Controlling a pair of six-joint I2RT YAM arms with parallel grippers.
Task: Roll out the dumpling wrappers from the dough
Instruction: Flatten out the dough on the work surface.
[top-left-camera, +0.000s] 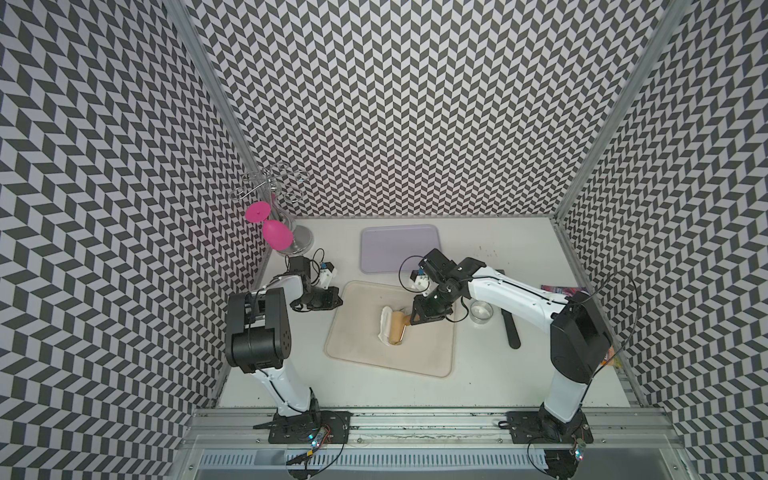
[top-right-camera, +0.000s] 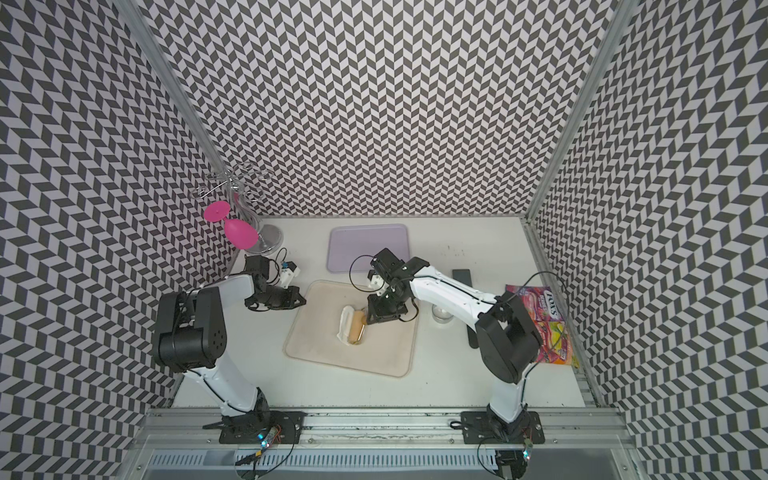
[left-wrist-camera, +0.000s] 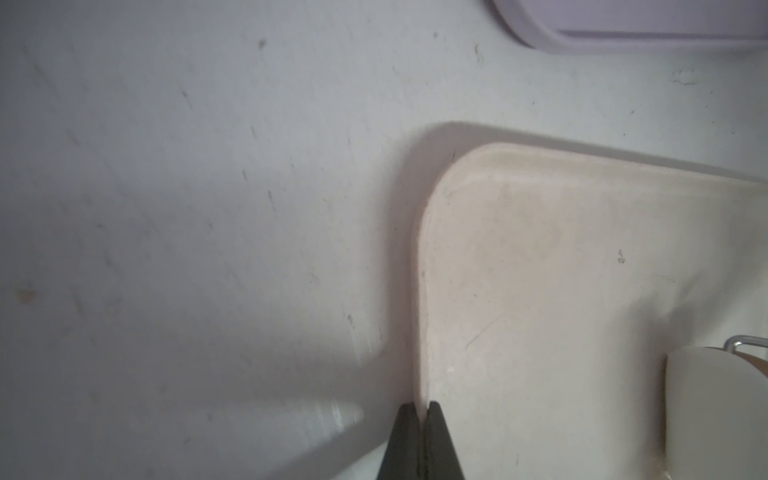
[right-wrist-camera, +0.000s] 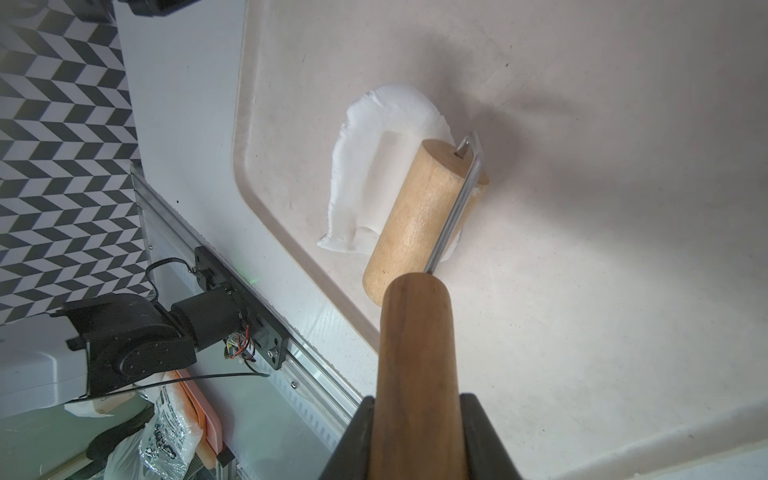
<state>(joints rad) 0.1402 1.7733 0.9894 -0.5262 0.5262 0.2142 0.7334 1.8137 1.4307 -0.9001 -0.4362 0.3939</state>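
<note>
Right gripper (right-wrist-camera: 417, 399) (top-left-camera: 419, 316): jaws clamped on the dark brown wooden handle of the roller, one black finger (right-wrist-camera: 357, 440) on each side of it.
Roller (right-wrist-camera: 419, 216) (top-left-camera: 398, 328): a pale wooden drum in a bent steel-wire frame. The drum sits just beyond the right jaws' tips, set at an angle to the handle, and rests on the dough.
Dough (right-wrist-camera: 365, 166) (top-left-camera: 384, 322): a soft, matte white sheet, flattened and ragged at the edge, lying on the beige tray. Most of it shows on the far side of the drum from the right jaws. Part is under the drum, and a sliver peeks out on the jaws' side below the wire frame. It is well apart from the left jaws.
Left gripper (left-wrist-camera: 422, 405) (top-left-camera: 336, 300): jaws pressed together with only a hairline slit. The tips are at the beige tray's rim near a rounded corner, and the rim line runs straight into the slit. Whether the rim is nipped cannot be told.
Beige tray (top-left-camera: 353, 345) (left-wrist-camera: 540, 249): rectangular plastic with rounded corners, lying beneath the right jaws, its rim at the left jaws' tips.
Lilac tray (top-left-camera: 386, 249) (left-wrist-camera: 623, 37): rectangular plastic, well ahead of the left jaws' tips, apart from the beige tray.
Ring cutter (top-left-camera: 481, 320): a short shiny metal ring, behind the right jaws beside that arm, on the white table (top-left-camera: 415, 390).
</note>
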